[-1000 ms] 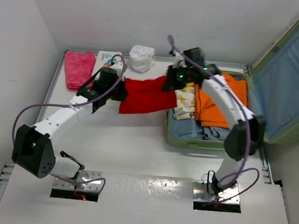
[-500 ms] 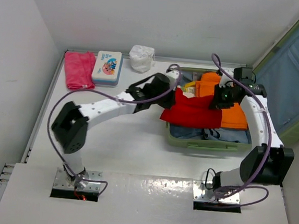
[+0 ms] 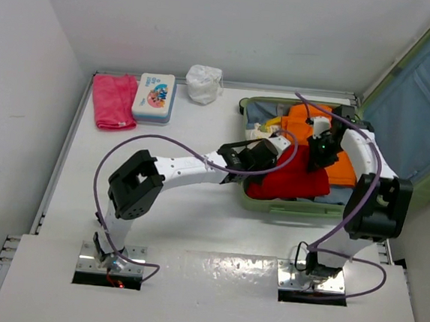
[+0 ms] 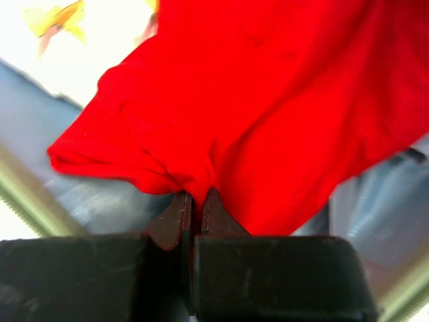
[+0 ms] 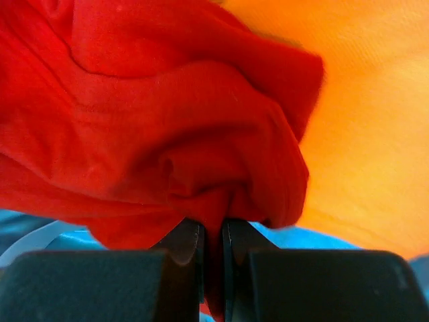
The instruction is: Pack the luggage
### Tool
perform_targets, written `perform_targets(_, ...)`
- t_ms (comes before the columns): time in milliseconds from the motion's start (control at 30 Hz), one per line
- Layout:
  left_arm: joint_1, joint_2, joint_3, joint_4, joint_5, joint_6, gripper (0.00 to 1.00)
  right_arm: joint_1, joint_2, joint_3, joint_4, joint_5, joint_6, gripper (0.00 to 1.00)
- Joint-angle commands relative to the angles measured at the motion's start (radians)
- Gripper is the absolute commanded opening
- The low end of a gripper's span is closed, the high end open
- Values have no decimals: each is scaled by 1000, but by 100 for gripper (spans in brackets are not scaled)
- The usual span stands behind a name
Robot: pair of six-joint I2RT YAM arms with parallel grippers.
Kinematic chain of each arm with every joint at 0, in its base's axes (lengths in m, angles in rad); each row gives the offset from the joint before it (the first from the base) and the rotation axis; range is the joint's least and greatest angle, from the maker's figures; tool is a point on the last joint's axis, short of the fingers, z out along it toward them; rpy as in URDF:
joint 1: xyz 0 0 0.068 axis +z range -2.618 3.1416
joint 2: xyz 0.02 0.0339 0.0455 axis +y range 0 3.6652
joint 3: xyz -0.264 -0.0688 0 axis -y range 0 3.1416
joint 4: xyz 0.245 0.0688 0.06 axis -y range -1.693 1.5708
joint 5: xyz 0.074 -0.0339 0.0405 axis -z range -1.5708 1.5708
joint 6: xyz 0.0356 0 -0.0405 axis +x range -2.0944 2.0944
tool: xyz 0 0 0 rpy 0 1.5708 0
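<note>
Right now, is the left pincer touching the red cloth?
Touching. The left wrist view shows the left pincer shut on a fold of the red cloth.

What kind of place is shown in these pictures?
Most likely a robotics lab test cell: a white table boxed by bare white walls, a left arm and a right arm bolted at its edge, and open luggage receiving a red garment.

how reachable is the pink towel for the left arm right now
Probably not at once: the left hand is shut on the red cloth in the luggage, far from the towel at the back left. The way between looks free, but it must let go first.
</note>
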Motion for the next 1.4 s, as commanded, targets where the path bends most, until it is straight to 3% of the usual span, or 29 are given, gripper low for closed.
perform_targets(0, 10, -23, 9, -46, -115, 23, 0, 58, 12, 20, 18, 14, -42, 0)
perform_targets(100, 33, -60, -13, -46, -126, 34, 0, 96, -11, -72, 61, 36, -44, 0)
perform_targets(133, 43, -75, -13, -46, -126, 43, 10, 96, -17, -117, 86, 43, -38, 0)
perform_targets(200, 73, -108, -13, -46, -71, 43, 28, 144, -16, -119, 92, 54, -25, 10)
perform_targets(233, 86, -125, -13, -46, -45, 54, 50, 147, -15, -104, 77, 57, -18, 18)
perform_targets(267, 98, -170, -13, -26, -20, 54, 57, 148, -18, -95, 72, 59, -8, 30)
perform_targets(367, 153, -250, -30, 32, 67, 35, 74, 142, -33, -34, 13, 66, 7, 49)
perform_targets(400, 188, -261, -13, 13, 81, 16, 74, 138, -39, -3, 2, 71, 10, 58)
perform_targets(467, 236, -275, 60, -29, 71, -12, 74, 133, -67, 55, -64, 71, 24, 66)
perform_targets(500, 265, -287, 61, -38, 54, -21, 75, 129, -80, 75, -81, 72, 28, 74)
perform_targets(600, 420, -339, 61, -78, -14, -21, 76, 124, -123, 166, -138, 69, 61, 83)
perform_targets(700, 616, -339, 38, -115, -78, 18, 76, 122, -172, 204, -135, 71, 87, 87)
perform_targets(833, 889, -225, 18, -92, -66, 87, 71, 127, -214, 215, -31, 77, 150, 88)
perform_targets(967, 1030, -73, 111, -83, -23, 78, 66, 139, -202, 224, 6, 51, 212, 88)
perform_targets(1167, 1126, 113, 251, -60, -57, 112, 63, 151, -203, 171, 15, 36, 223, 88)
perform_targets(1267, 1137, 202, 289, -90, -110, 136, 55, 156, -208, 163, 15, 28, 222, 88)
perform_targets(1367, 1146, 224, 239, -90, -132, 181, 36, 158, -200, 169, 17, 19, 223, 87)
